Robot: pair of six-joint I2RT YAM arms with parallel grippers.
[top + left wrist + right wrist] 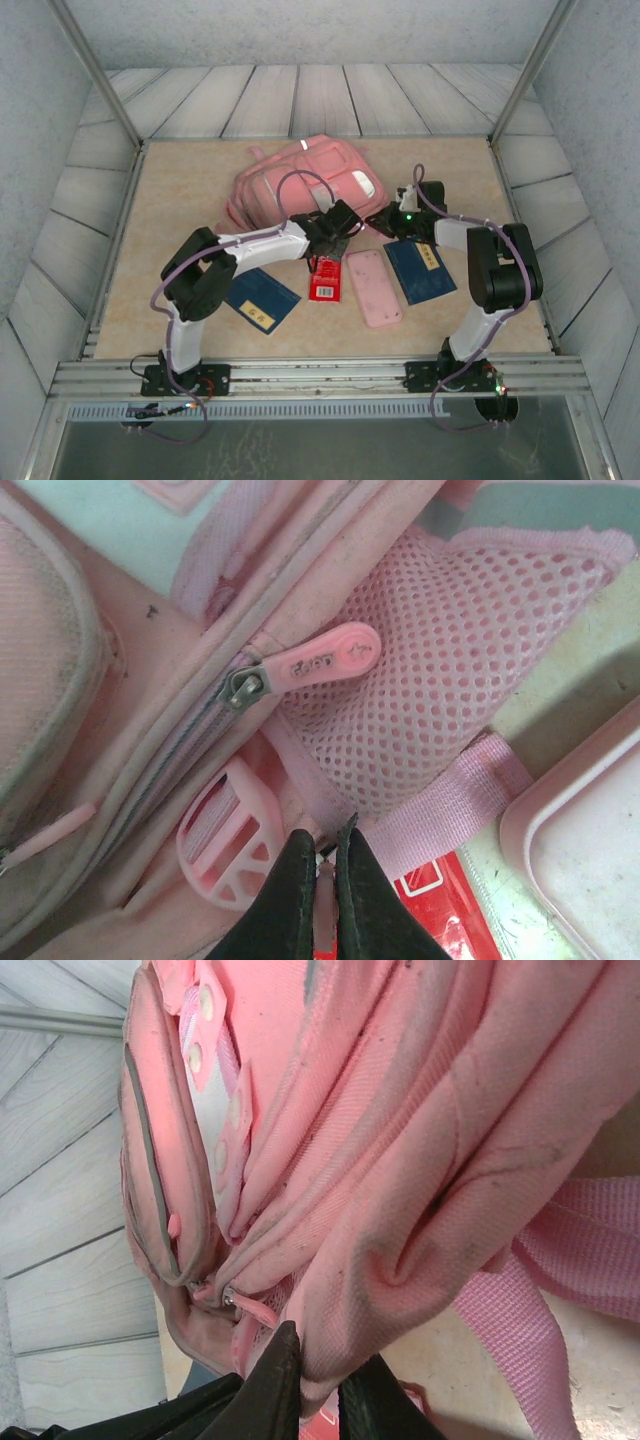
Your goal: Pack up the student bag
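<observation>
Two pincers point(325, 835) point(325, 1360), one student bag point(260, 190)

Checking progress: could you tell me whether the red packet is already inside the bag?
No, the red packet lies on the table in front of the student bag.

We find raised lettering on the pink zipper pull point(325, 660) of the student bag point(300, 180); we cannot make out the characters. Near the student bag, the red packet point(325, 280) bears white print, and the two blue books point(262, 300) point(420, 268) bear yellow labels, all too small to read.
</observation>
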